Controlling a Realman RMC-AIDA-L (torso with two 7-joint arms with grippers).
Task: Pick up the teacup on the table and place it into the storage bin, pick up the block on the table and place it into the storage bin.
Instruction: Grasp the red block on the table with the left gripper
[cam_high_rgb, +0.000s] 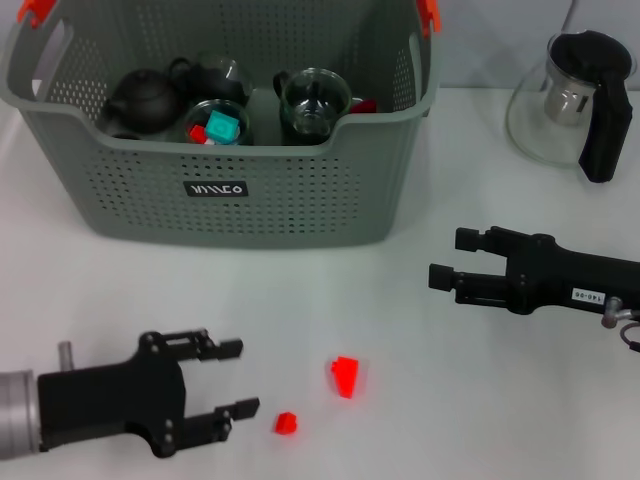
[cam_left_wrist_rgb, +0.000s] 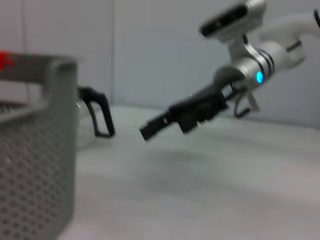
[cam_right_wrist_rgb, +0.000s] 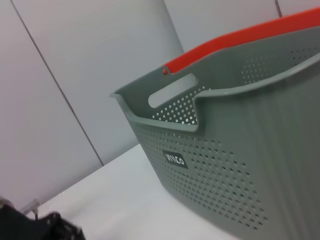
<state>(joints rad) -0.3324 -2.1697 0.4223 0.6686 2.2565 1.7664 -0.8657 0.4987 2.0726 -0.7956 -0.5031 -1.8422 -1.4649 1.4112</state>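
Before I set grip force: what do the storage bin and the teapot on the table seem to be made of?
The storage bin looks like matte grey moulded plastic: uniform perforated walls, cut-out handles, orange-red clips. The teapot looks like clear glossy glass, since the table shows through its belly; its black handle is probably plastic.

Grey storage bin (cam_high_rgb: 150, 210) holding cups, red blocks (cam_high_rgb: 345, 376) apparently loose

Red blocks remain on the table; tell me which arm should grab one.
Left. The open left gripper sits beside the small red block; the right gripper hovers farther off.
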